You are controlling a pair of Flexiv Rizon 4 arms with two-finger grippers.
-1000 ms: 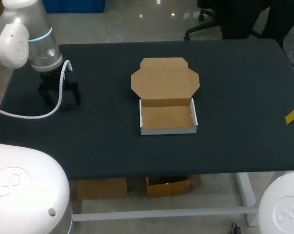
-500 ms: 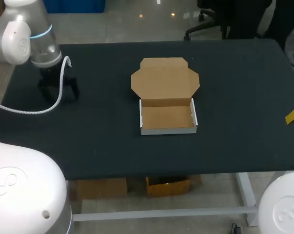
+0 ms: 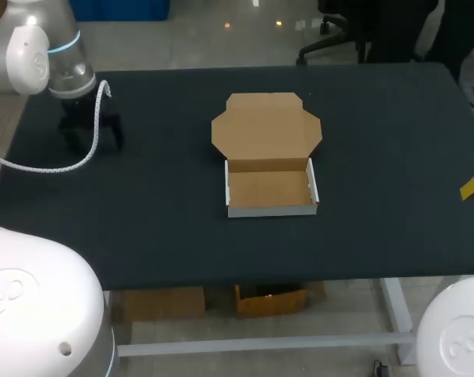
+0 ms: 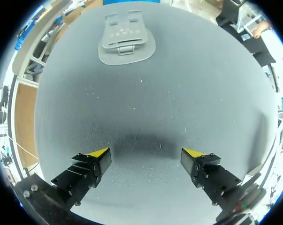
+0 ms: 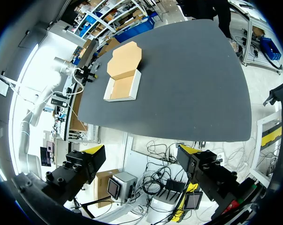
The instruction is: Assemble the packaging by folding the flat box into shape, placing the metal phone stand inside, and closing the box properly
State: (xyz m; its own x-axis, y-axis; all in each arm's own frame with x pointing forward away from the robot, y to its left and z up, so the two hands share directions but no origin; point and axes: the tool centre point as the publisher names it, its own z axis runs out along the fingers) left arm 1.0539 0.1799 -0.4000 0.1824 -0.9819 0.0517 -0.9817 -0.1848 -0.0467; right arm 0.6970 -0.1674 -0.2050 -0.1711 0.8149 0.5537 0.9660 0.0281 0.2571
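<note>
The right pincer (image 5: 141, 157) hangs spread and empty, well clear of the box (image 3: 270, 188) and high over the bench (image 3: 378, 141) on the box's right. The box itself is already folded into a shallow tray with white outer walls, and nothing lies in it. Its lid (image 3: 266, 126) is laid back flat on the bench from the tray's far wall. Far to the left of the box, the left pincer (image 4: 146, 157) hovers over bare bench with its yellow tips wide apart, holding nothing. Ahead of it, farther from the box, the grey metal phone stand (image 4: 126, 43) appears to lie flat. In the head view it seems hidden behind the left arm.

The next step is probably picking up the stand, and that is where trouble looks likeliest. A thin metal piece lying flat gives the fingers little edge to catch, so they could skate over it or shove it along the bench. It must then be carried a long way to the box. The light cardboard tray could slide or a wall could buckle if the stand comes down on the rim, and a stand sitting proud would keep the lid from closing
</note>
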